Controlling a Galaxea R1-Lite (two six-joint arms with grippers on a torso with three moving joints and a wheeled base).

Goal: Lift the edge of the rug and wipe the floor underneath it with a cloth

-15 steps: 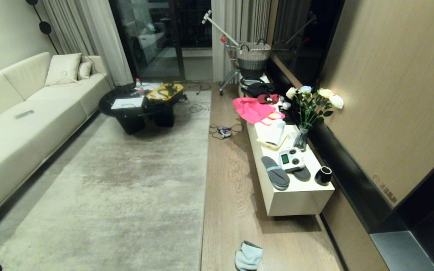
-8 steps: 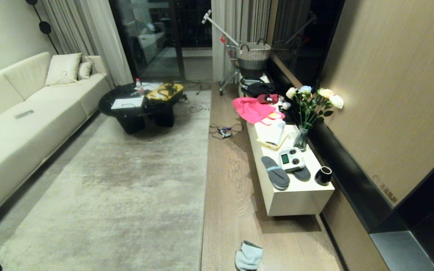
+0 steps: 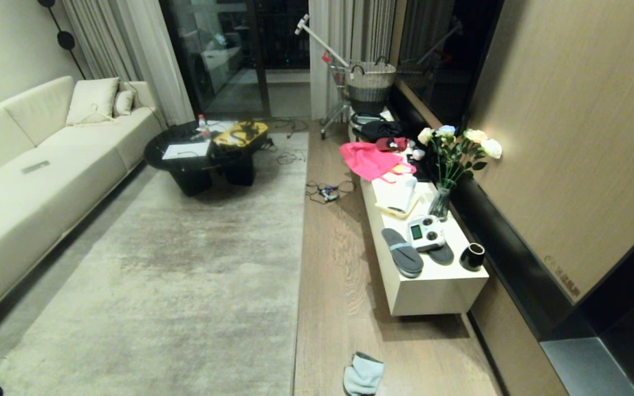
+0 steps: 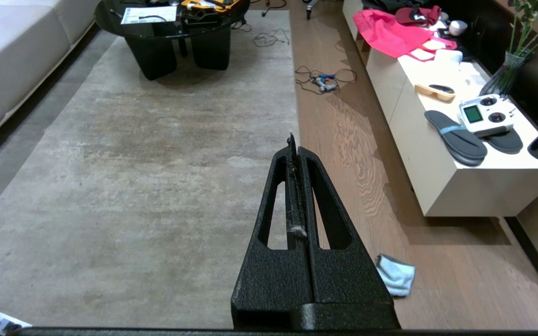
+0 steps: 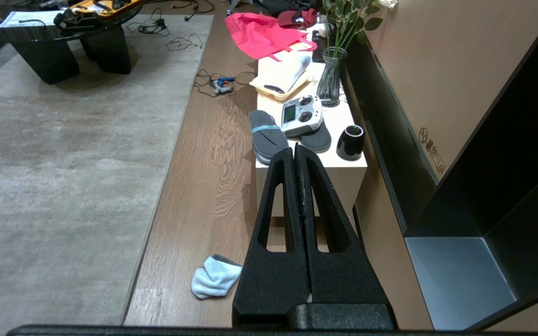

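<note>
Cloth crumpled on floor, bottom centre of head view, just right of rug edge, not touching it. Rug flat, filling left and centre. Left hand closed, empty, above rug border. Right hand closed, empty, raised before white tabletop; cloth lower left of it.

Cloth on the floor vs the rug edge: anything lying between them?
Nothing. In the head view only bare floor separates the cloth from the rug edge; the right wrist view shows the same gap of bare planks.
</note>
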